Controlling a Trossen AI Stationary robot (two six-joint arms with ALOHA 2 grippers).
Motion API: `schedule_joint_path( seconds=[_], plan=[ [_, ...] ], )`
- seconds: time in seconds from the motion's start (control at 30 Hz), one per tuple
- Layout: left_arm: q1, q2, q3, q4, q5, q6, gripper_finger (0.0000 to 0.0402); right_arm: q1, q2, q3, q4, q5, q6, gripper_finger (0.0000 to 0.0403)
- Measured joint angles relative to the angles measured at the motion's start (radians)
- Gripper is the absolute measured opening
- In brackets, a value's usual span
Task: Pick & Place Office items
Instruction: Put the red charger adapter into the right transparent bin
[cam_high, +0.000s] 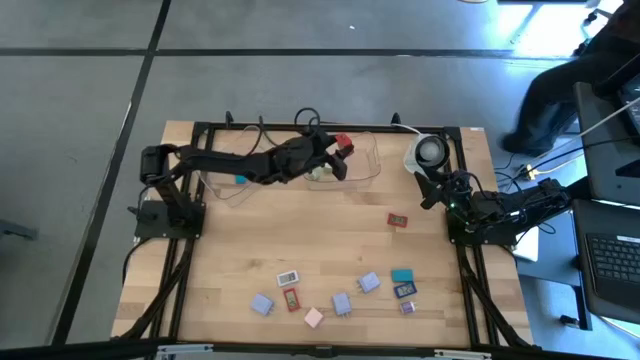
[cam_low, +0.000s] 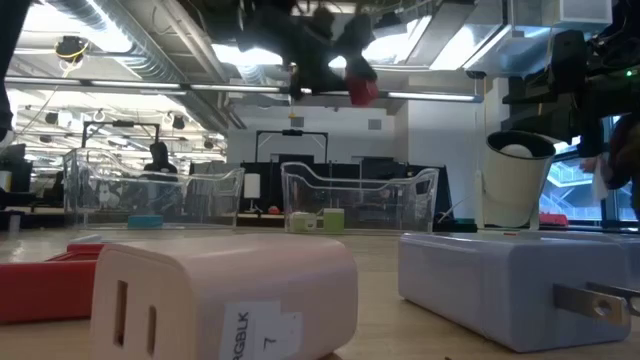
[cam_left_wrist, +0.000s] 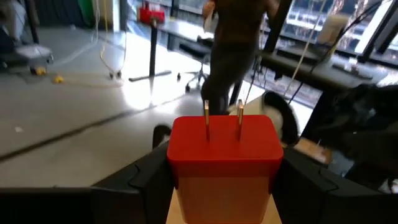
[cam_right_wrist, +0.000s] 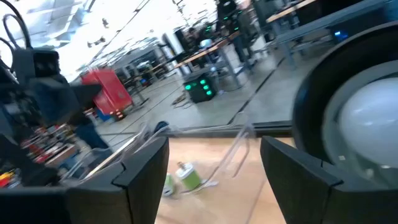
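My left gripper (cam_high: 341, 146) is clamped on a red plug adapter (cam_left_wrist: 224, 155), prongs pointing away from the wrist, raised above the clear tray (cam_high: 365, 165); a green-and-white item (cam_high: 318, 172) lies in that tray just below it. My right gripper (cam_high: 428, 186) waits with fingers apart beside the round white object (cam_high: 428, 151). The other adapters (cam_high: 340, 303) lie well apart, along the table's (cam_high: 240, 240) near edge.

The pale wooden table (cam_high: 230, 250) carries a clear plastic tray (cam_high: 362, 158) beneath the left jaws, a round white dark-centred object (cam_high: 428, 152) beside the right jaws — and small coloured flat blocks (cam_high: 340, 292) well apart from both.
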Motion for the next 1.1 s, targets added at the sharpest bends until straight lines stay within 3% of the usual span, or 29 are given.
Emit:
schedule_joint_path(
  seconds=[0.17, 0.6, 0.77, 1.1],
  plan=[
    [0.055, 0.086, 0.000, -0.011, 0.087, -0.043, 0.0212, 0.000, 0.000, 0.000, 0.000, 0.099, 0.000, 0.0258],
    [0.085, 0.130, 0.000, -0.273, 0.105, 0.050, 0.0212, 0.000, 0.000, 0.000, -0.009, 0.217, -0.001, 0.0258],
    [0.085, 0.130, 0.000, -0.407, 0.111, 0.060, 0.0212, 0.000, 0.000, 0.000, -0.012, 0.221, -0.001, 0.0258],
    [0.084, 0.130, 0.000, -0.471, 0.144, 0.111, 0.0212, 0.000, 0.000, 0.000, -0.016, 0.221, -0.001, 0.0258]
  ],
)
